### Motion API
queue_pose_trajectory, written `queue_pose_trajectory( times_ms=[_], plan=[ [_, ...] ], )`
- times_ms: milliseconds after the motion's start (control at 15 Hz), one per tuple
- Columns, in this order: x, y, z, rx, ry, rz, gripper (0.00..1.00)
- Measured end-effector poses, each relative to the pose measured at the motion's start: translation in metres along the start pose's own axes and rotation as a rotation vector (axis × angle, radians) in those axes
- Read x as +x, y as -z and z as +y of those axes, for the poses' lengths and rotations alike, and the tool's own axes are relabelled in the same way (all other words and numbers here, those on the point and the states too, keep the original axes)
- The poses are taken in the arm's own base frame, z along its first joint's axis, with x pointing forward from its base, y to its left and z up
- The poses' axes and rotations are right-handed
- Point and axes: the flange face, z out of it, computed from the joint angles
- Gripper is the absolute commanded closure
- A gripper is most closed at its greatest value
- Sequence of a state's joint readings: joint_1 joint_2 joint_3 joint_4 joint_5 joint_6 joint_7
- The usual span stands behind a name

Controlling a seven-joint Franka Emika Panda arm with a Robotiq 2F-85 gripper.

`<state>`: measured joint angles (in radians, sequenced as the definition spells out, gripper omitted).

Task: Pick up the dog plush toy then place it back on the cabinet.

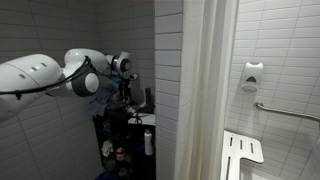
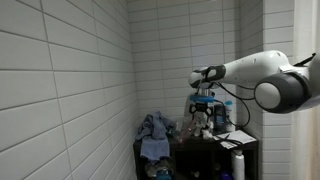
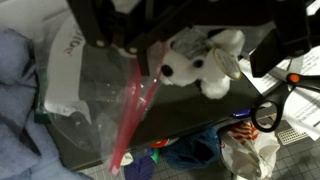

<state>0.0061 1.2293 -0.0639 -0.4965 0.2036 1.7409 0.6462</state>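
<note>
The white dog plush toy (image 3: 190, 65), with black eyes and a round tag, lies between my gripper's two dark fingers in the wrist view. The gripper (image 3: 205, 55) comes in from the top, its fingers open on both sides of the toy, just above the cabinet's dark top (image 3: 190, 125). In both exterior views the gripper (image 1: 127, 92) (image 2: 205, 105) hangs low over the top of the narrow black cabinet (image 1: 125, 135) (image 2: 205, 148). The toy is hard to make out in the first.
A clear zip bag with a red seal (image 3: 130, 115) and a blue cloth (image 3: 15, 100) (image 2: 155, 130) lie on the cabinet top. Black-handled scissors (image 3: 268, 112) lie on papers. A white bottle (image 1: 148, 142) stands at the edge. Tiled walls are close, with a curtain (image 1: 205, 90) and a white fold-down seat (image 1: 240, 152).
</note>
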Motion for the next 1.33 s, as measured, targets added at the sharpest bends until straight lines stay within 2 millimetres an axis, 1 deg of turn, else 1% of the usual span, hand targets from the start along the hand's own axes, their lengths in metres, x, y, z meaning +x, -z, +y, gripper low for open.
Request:
queue_pose_trajectory(
  times_ms=[200, 267, 333, 400, 533, 600, 867, 1000, 1067, 1133, 1200, 1333],
  plan=[
    [0.009, -0.006, -0.005, 0.05, -0.078, 0.083, 0.0],
    [0.011, -0.008, -0.006, 0.058, -0.095, 0.102, 0.25],
    [0.012, -0.008, -0.007, 0.062, -0.109, 0.119, 0.26],
    [0.014, -0.008, -0.007, 0.064, -0.12, 0.133, 0.32],
    [0.015, -0.008, -0.006, 0.059, -0.139, 0.151, 0.47],
    [0.016, -0.008, -0.006, 0.055, -0.146, 0.154, 0.56],
    [0.018, -0.007, -0.002, 0.044, -0.184, 0.165, 0.85],
    [0.019, -0.007, -0.001, 0.04, -0.205, 0.168, 0.96],
    [0.019, -0.006, -0.001, 0.04, -0.213, 0.17, 0.98],
    [0.019, -0.006, -0.001, 0.04, -0.22, 0.171, 0.98],
    [0.019, -0.005, -0.001, 0.041, -0.223, 0.172, 0.96],
    [0.018, -0.003, -0.003, 0.043, -0.223, 0.174, 0.98]
  ],
)
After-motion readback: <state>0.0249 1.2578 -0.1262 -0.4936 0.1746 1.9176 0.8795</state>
